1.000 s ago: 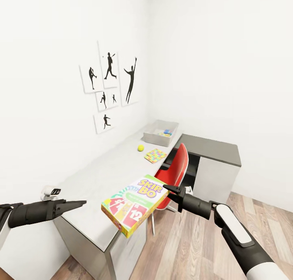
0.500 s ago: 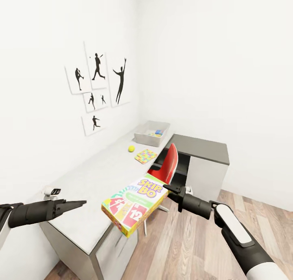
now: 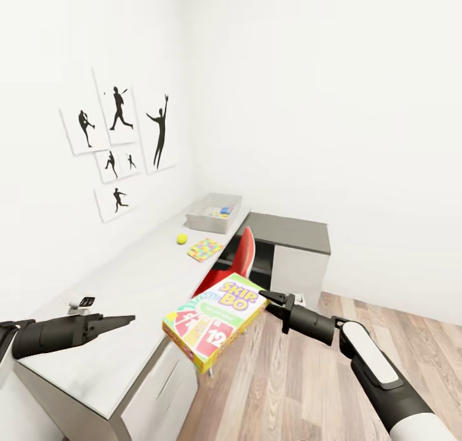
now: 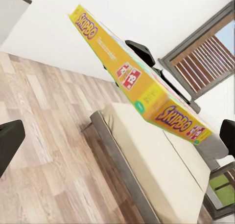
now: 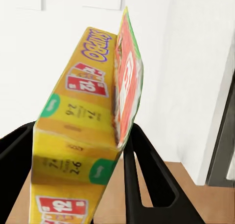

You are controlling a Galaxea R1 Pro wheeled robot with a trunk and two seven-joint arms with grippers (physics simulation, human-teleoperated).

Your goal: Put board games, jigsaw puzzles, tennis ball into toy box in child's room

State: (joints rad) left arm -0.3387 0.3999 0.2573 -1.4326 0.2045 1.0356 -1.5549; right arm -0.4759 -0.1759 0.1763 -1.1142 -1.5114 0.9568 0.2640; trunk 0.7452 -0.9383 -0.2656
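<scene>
Your table point(image 3: 122, 300) runs along the wall with a light-grey top, meeting a lower dark-grey section point(image 3: 289, 224) at the corner. On the light top, at the far end, sits the toy box point(image 3: 200, 219) — in front of it lie the tennis ball point(image 3: 182, 239) and one jigsaw puzzle point(image 3: 205, 249), near each other but apart. The bed point(image 4: 161, 172) — plain beige mattress — stands on the wood floor point(image 3: 282, 389).

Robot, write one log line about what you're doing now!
right gripper: holding SKIP-BO box | left gripper: empty | toy box: far end of table
</scene>
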